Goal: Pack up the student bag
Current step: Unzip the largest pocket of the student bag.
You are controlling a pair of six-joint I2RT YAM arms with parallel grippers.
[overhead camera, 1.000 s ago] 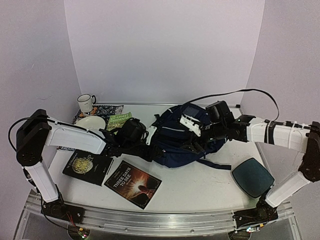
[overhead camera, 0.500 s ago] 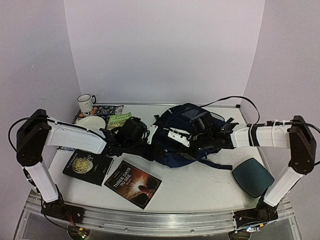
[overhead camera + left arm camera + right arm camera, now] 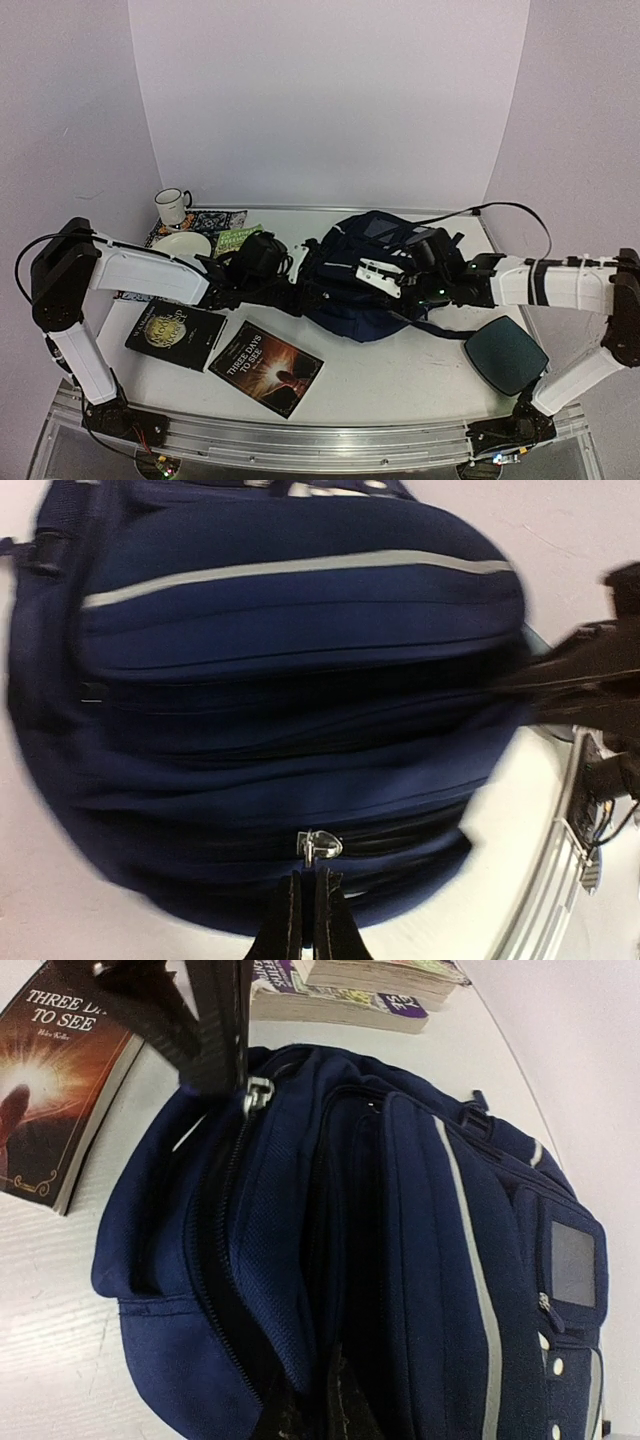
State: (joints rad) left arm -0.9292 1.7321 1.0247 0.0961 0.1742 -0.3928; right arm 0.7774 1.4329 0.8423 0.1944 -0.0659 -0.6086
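The student bag [image 3: 362, 283], navy with white piping, lies on its side mid-table. My left gripper [image 3: 300, 291] is at its left end, shut on the pull tab of the silver zip slider [image 3: 318, 846]. In the left wrist view the two fingers [image 3: 288, 920] are pressed together just below that slider. The right wrist view shows this gripper [image 3: 215, 1055] at the zip's far end, with the zip track gaping along the bag [image 3: 430, 1230]. My right gripper [image 3: 403, 284] is at the bag's right side. It is shut [image 3: 312, 1380] on a fold of navy fabric beside the opening.
Two dark books [image 3: 266, 368] [image 3: 175, 333] lie at the front left. At the back left are a green book [image 3: 237, 240], a plate [image 3: 181, 245] and a mug [image 3: 172, 206]. A dark teal pad [image 3: 505, 354] lies at the front right. A black strap trails off the bag's right.
My right gripper came down from the bag's top to its right side and shut on the fabric. The bag is still mid-table. The left gripper stays shut on the zip pull.
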